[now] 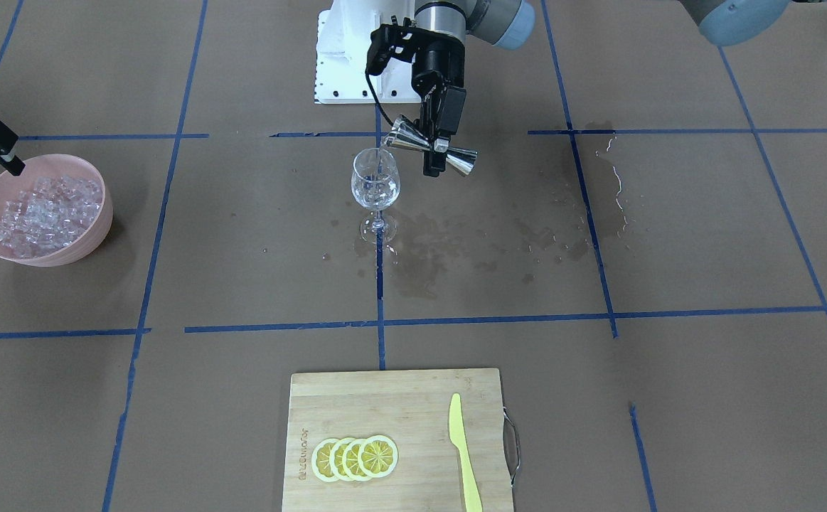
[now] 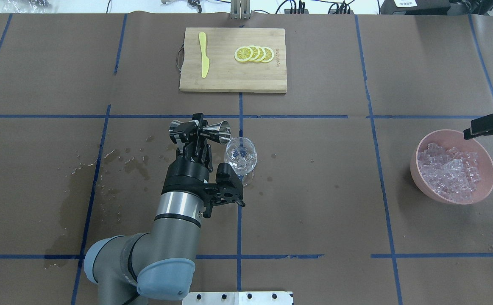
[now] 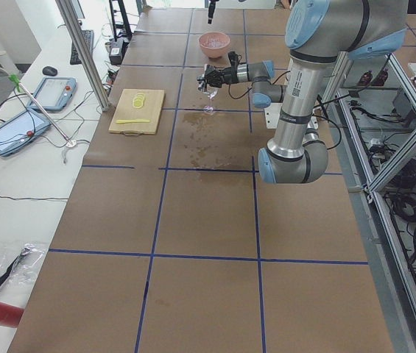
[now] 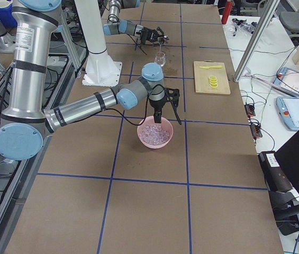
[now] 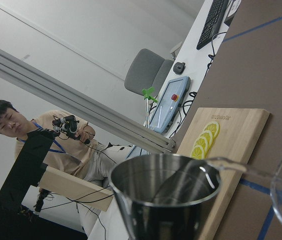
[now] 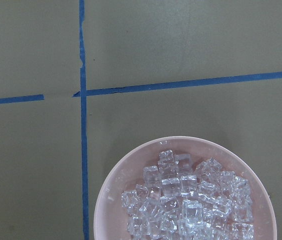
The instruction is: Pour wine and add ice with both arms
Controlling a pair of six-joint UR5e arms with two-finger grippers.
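Ice: small clear cubes, heaped (pink bowl).

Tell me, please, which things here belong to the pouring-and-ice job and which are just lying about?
In use: left gripper, jigger tipped at the wine glass, ice, pink bowl, right gripper by it.
Lying about: cutting board, lemon slices, yellow knife.

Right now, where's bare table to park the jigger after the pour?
Best: the wide, mostly dry stretch between the wine glass and the pink bowl. Also the strip between the glass and the cutting board. Robot's left of the glass is bare but wet with spills. Crowded at the glass itself, where the left gripper holds the jigger tipped.
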